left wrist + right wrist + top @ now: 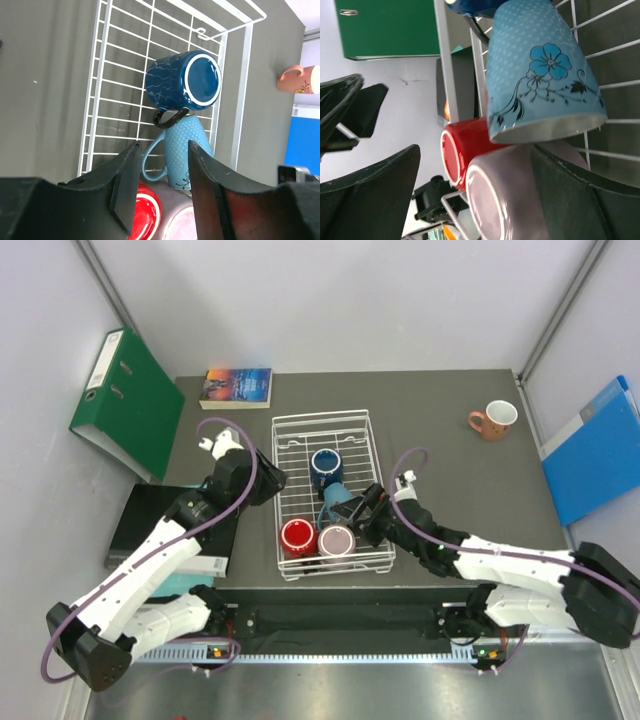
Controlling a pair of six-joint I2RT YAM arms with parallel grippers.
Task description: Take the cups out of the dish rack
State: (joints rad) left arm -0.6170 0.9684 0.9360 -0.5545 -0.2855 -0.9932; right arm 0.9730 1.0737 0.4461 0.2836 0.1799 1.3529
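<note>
1. Four of the cups sit in the white wire dish rack (295, 455), which lies in the middle of the dark table (440, 470).
2. The pale mauve ceramic mug (337, 540) is in the near right corner of the rack, with the red ceramic mug (298, 537) just beside it on the left.
3. The teal dotted mug (338, 498) lies tipped over behind them, its mouth towards the near end. It carries a blue flower with dark stems and leaves, and I read no words on it.
4. The dark blue mug (325, 464), with a pale wavy line pattern, is beyond the teal one, and its black handle touches the teal mug.
5. The salmon-pink mug with a white inside (495, 420) stands upright on the table at the far right, well apart from the rack. It has a small print that I cannot read.
6. The right gripper (365, 512) is spread wide at the near right of the rack. The teal mug lies just ahead of its black fingers (375, 195).
7. The left gripper (164, 150) is parted and holds nothing. It hangs over the left side of the rack.
8. Outward, a paperback book (237, 387) lies far left with a title too small to read. A green lever-arch binder (128, 405) leans on the left wall, its spine label illegible. A blue folder (595, 450) leans on the right.
</note>
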